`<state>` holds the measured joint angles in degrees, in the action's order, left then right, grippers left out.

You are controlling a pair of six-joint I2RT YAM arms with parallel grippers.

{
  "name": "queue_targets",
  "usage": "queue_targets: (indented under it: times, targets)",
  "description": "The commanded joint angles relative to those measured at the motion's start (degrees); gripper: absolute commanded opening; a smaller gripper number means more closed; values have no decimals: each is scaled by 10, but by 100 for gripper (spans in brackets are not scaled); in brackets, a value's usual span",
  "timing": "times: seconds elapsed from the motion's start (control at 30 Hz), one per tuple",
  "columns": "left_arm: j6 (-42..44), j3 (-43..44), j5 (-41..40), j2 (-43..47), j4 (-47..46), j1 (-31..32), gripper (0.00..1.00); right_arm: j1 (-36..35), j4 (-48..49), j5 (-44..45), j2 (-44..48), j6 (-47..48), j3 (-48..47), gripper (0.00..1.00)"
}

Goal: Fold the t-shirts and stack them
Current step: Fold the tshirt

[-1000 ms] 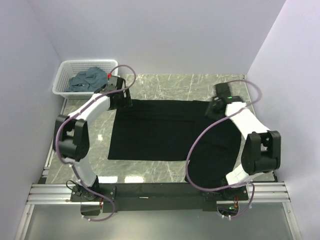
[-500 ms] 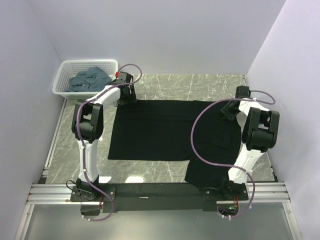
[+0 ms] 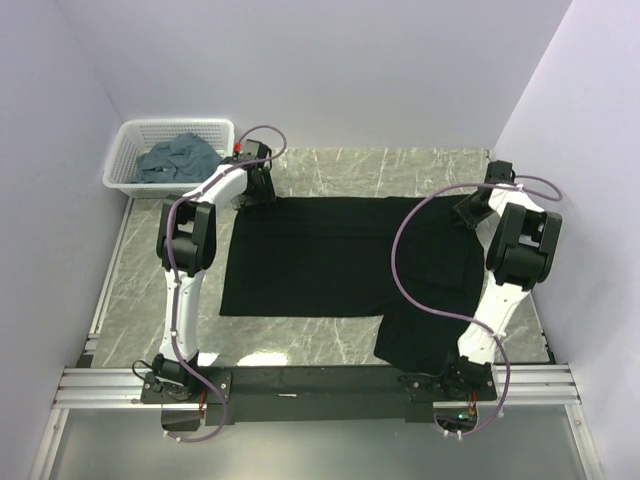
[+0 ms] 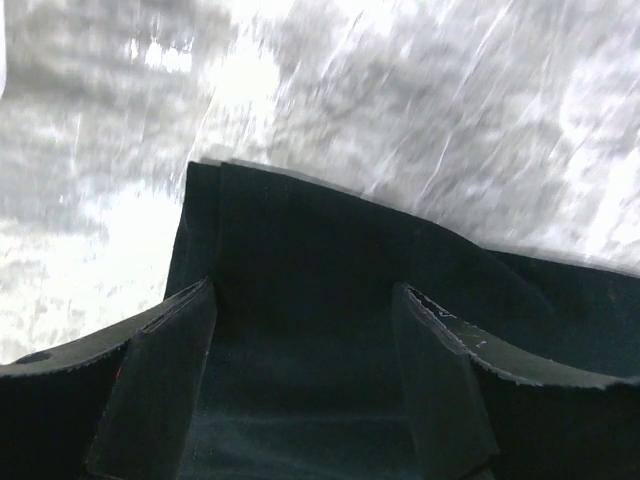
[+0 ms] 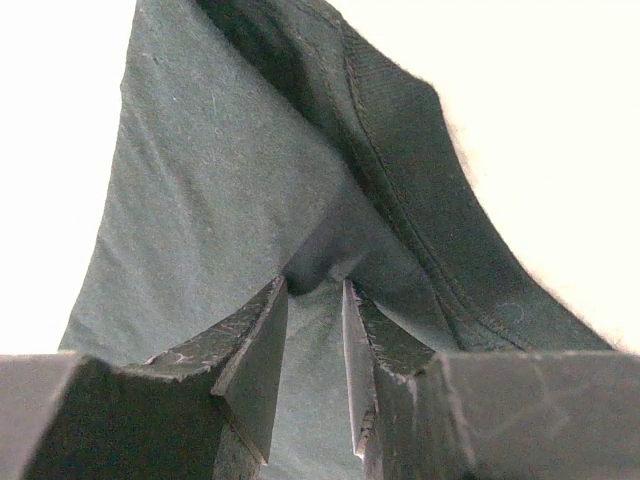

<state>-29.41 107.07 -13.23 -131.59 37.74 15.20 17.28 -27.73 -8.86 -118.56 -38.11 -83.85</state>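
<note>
A large black t-shirt [image 3: 330, 260] lies spread on the marble table, its right part hanging toward the near edge. My left gripper [image 3: 252, 190] sits low over the shirt's far left corner. In the left wrist view its jaws [image 4: 302, 290] stand open and wide apart, with flat black cloth [image 4: 300, 230] between them. My right gripper [image 3: 472, 212] is at the shirt's far right corner. There its narrow jaws [image 5: 313, 285] are slightly open, pressing on the black cloth [image 5: 220, 170]. Slate blue-grey t-shirts [image 3: 178, 157] lie in the basket.
The white lattice basket [image 3: 125, 165] stands at the far left corner against the wall. Pale walls close in the table on the left, back and right. Purple cables loop off both arms. A metal rail [image 3: 320, 385] runs along the near edge.
Both arms have come down toward the table. My right gripper moved right toward the wall, drawing the shirt's corner with it. My left gripper shifted to the far left corner, its jaws slightly narrower.
</note>
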Motion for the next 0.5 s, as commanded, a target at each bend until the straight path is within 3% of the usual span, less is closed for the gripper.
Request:
queue_targets:
  times: [0.0,0.3,0.47]
  targets:
    - [-16,29,20,-45,18,-13,76,1,-31,25,-36,-6,-57,36]
    - [-29,88,43,-84,26,-31,76,1,-38,9,-107,-29,-168,36]
    - [-23,97,61,-75,-7,-32,83,2,-14,-19,-120,-3,-210,37]
